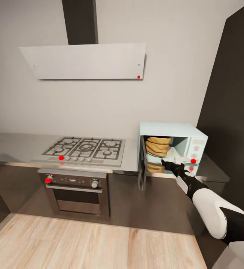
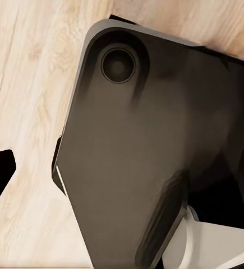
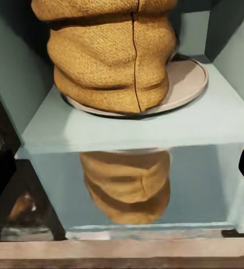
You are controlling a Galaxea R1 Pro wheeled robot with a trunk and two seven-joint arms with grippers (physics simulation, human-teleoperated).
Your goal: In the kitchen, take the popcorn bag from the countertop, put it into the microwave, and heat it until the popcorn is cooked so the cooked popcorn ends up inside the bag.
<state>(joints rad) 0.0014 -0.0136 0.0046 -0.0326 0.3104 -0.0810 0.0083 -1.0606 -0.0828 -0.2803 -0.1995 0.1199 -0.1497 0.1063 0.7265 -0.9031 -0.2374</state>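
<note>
On the countertop (image 1: 17,147) stands one microwave (image 1: 197,135), door swung open, with one popcorn bag (image 1: 158,146) inside on its round plate (image 3: 186,84). The right gripper (image 1: 166,163) hovers just outside the opening, empty, fingers spread. The left claw is open. One stove (image 1: 84,149) and one oven (image 1: 75,192) sit nearby.

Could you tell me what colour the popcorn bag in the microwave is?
Tan-yellow, with a woven texture; the popcorn bag shows best in the right wrist view.
</note>
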